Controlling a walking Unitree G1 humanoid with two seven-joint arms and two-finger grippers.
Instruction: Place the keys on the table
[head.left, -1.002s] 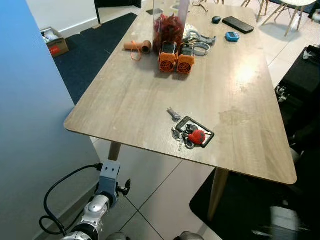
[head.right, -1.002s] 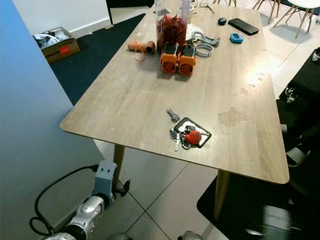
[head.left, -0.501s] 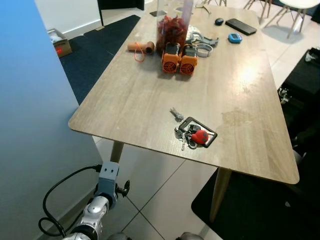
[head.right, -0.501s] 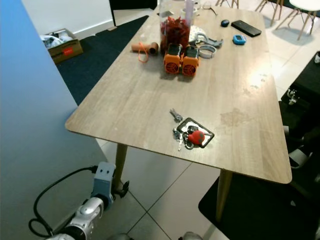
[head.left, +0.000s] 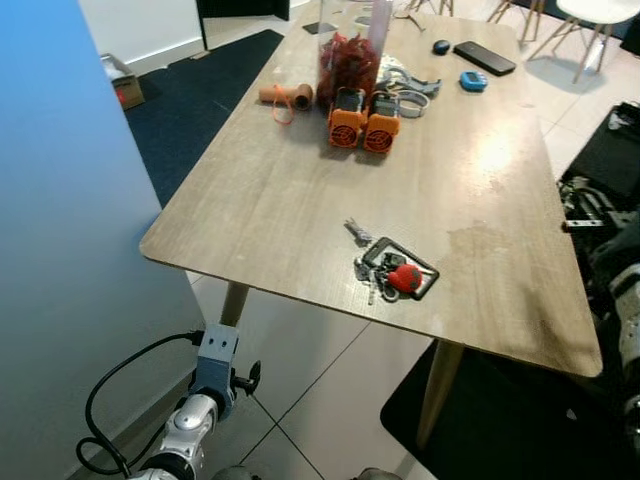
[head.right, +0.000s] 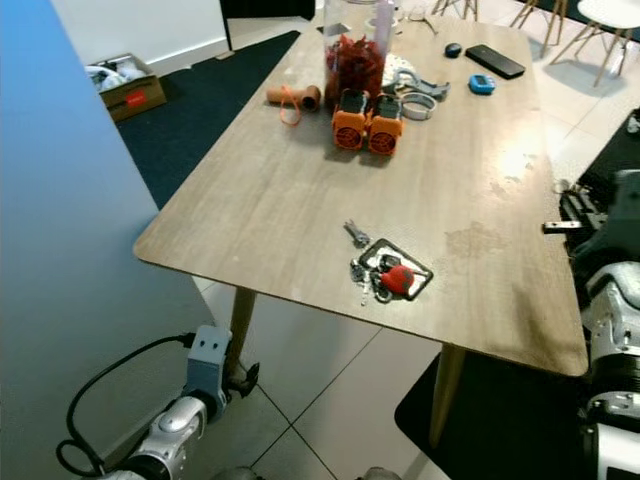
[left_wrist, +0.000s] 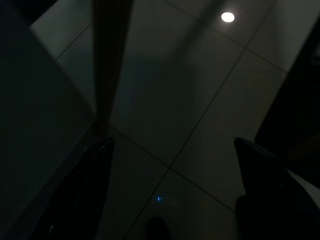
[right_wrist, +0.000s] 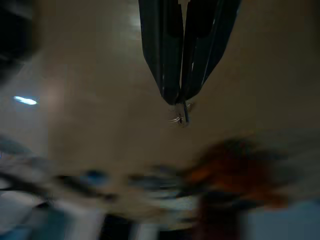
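The keys (head.left: 392, 272) lie on the wooden counter (head.left: 270, 190) just right of frame centre, near its front edge, but the placing isn't done yet. The right claw (right_wrist: 181, 102), fingers pressed together and empty, hovers over the counter; the left claw (left_wrist: 170, 190) hangs idle, fingers spread, near the floor.

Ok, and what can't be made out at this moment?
- Right wrist view: blur smears everything past the right gripper; the small glint at its shut tips can't be identified.
- Left wrist view: very dark around the open left gripper; little is readable.
- Head views: the keys are too small to count; the jar is cut off by the top edge, the right arm by the right edge.
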